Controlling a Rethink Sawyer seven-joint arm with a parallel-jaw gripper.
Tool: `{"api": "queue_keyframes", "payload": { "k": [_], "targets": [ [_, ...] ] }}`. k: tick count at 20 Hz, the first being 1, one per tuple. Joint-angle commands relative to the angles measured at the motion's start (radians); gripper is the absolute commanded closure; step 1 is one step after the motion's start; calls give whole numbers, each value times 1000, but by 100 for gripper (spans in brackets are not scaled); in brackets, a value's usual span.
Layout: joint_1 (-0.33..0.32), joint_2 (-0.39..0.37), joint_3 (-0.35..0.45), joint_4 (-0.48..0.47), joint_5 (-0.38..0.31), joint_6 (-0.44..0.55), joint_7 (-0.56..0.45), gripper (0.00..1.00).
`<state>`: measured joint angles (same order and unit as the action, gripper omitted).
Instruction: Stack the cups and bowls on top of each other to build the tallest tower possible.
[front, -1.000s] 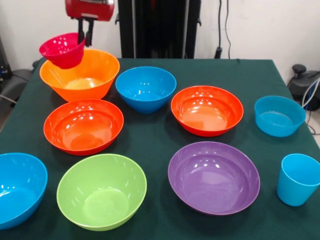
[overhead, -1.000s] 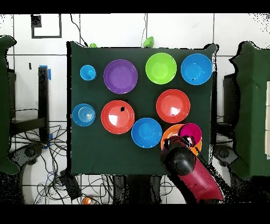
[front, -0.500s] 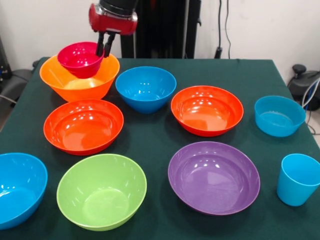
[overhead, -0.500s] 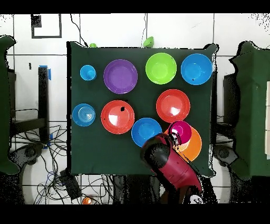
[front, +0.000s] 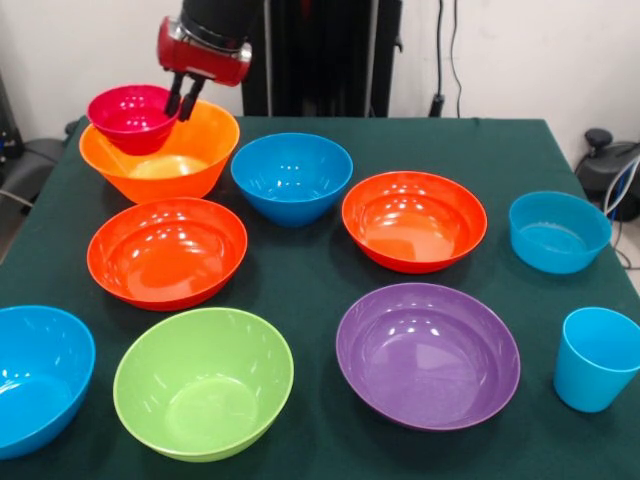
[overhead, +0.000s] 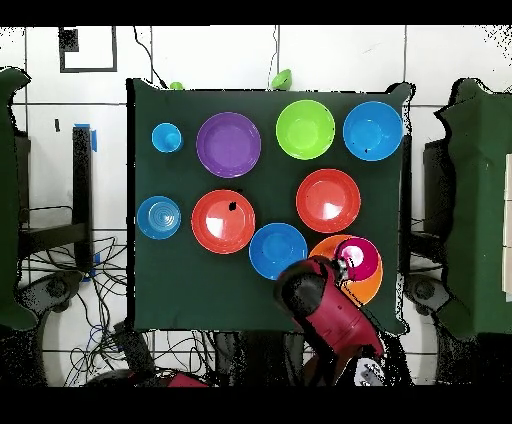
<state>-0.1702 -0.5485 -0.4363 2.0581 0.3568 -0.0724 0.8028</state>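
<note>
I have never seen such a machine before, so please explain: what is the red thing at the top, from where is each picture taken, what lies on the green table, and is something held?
The red and black thing is a robot arm; at its end is a gripper that pinches things. One picture is taken from across the table, facing the robot. The other looks straight down from above, so it is turned half round against the first.

On the green table lie plastic bowls: a yellow-orange bowl, two red-orange bowls, two deep blue bowls, a lime green bowl, a purple bowl and a small pale-blue bowl. Beside that one stands a light-blue cup.

The gripper is shut on the rim of a small magenta bowl, holding it over the yellow-orange bowl's edge. I cannot tell whether the two touch.
</note>
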Motion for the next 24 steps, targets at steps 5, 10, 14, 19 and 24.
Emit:
{"api": "queue_keyframes", "payload": {
  "k": [5,10,14,19,24],
  "targets": [
    [-34,110,28,-151,-78,-87,216,100],
    [-73,110,80,-147,-102,-44,244,100],
    [-145,76,182,-121,-128,3,261,100],
    [-167,72,216,-111,-130,5,277,100],
    [-163,54,212,-76,-108,41,296,100]
  ]
}}
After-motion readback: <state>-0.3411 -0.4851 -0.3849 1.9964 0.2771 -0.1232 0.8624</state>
